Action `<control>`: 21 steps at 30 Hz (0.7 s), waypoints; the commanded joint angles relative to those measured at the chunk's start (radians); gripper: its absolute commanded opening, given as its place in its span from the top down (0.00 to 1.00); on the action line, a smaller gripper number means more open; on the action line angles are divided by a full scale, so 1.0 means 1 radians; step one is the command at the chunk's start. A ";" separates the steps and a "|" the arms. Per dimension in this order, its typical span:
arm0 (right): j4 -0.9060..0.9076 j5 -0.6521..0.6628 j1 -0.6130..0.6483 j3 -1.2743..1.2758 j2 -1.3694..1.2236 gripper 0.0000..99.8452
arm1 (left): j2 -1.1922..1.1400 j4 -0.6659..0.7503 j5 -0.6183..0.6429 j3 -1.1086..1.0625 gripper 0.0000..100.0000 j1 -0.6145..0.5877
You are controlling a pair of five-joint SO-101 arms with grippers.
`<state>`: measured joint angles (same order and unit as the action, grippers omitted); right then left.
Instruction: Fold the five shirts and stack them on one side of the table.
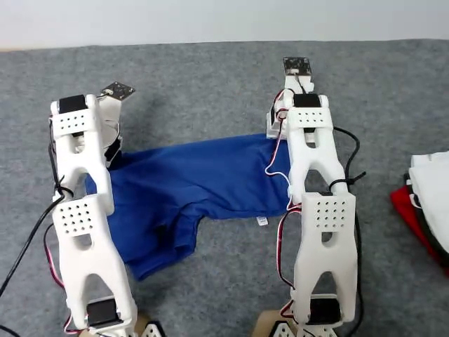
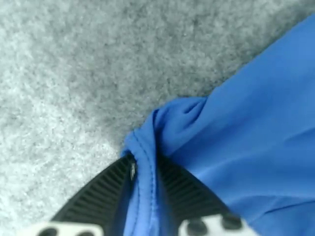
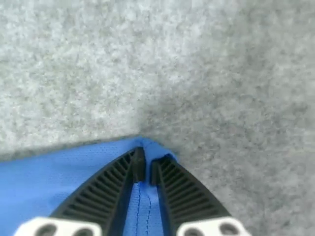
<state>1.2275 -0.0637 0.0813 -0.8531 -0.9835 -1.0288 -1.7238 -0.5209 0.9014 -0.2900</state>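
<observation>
The blue cotton shirt lies in the middle of the grey felt table, stretched across between my two arms. Its far edge is pulled fairly straight from left to right, and its near part is bunched and rumpled toward the near left. I judge this shirt is only at the start of its fold: it is spread out, not yet doubled over. At the far right edge of the table sits a stack of folded garments, white on top with red and something dark under it. I can't count the pieces from here, so some shirts look done and this one at least remains. On the left, the hem at the shirt's far left corner runs straight up between the ribbed black fingers of my left gripper, which is clamped on that gathered fold. On the right, my right gripper has its tips pressed together right on the shirt's far right corner, with the seam running in between them and bare felt just beyond.
</observation>
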 commanded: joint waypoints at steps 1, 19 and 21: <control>0.005 0.014 -0.030 -0.078 0.015 0.92 | 0.005 -0.008 0.008 0.008 0.97 0.014; 0.524 0.014 0.008 -0.468 0.019 0.80 | 0.276 -0.031 0.012 0.025 0.86 0.040; 0.562 0.014 0.015 -0.497 0.021 0.83 | 0.333 -0.031 0.012 0.001 0.86 0.054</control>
<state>1.7261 -0.0560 0.0783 -1.2643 -0.9835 -0.8293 -1.7238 -0.5224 0.9030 -0.2593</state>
